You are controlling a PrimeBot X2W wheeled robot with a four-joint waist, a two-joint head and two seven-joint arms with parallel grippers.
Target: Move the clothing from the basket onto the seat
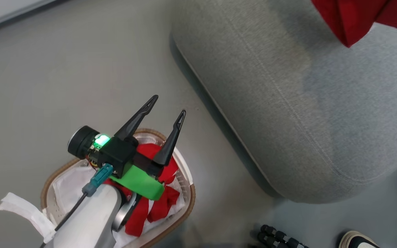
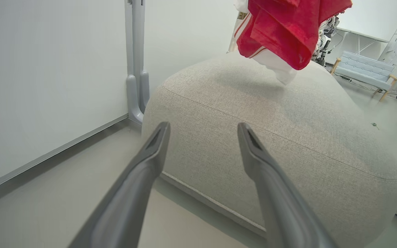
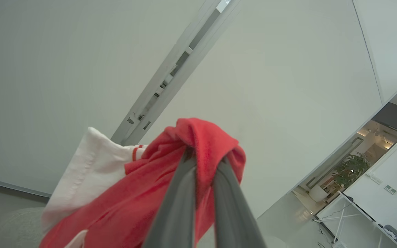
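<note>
My left gripper [image 1: 169, 105] stands open and empty above the basket [image 1: 188, 199], which holds red and white clothing [image 1: 160, 203] over a white liner. In the left wrist view my left gripper [image 2: 203, 132] points at the side of the big grey seat [image 2: 288, 131]. A red garment [image 2: 284, 31] with white stripes hangs in the air over the seat, its lower corner showing at the top of the head view as red cloth [image 1: 350, 20]. My right gripper [image 3: 203, 156] is shut on that garment [image 3: 133, 203], the fabric bunched over its tips.
The seat [image 1: 305, 103] fills the right of the head view, with grey floor between it and the basket. A person's shoes [image 1: 357, 239] stand at the lower right by the seat. A white wall and a grey post [image 2: 136, 62] rise behind the seat.
</note>
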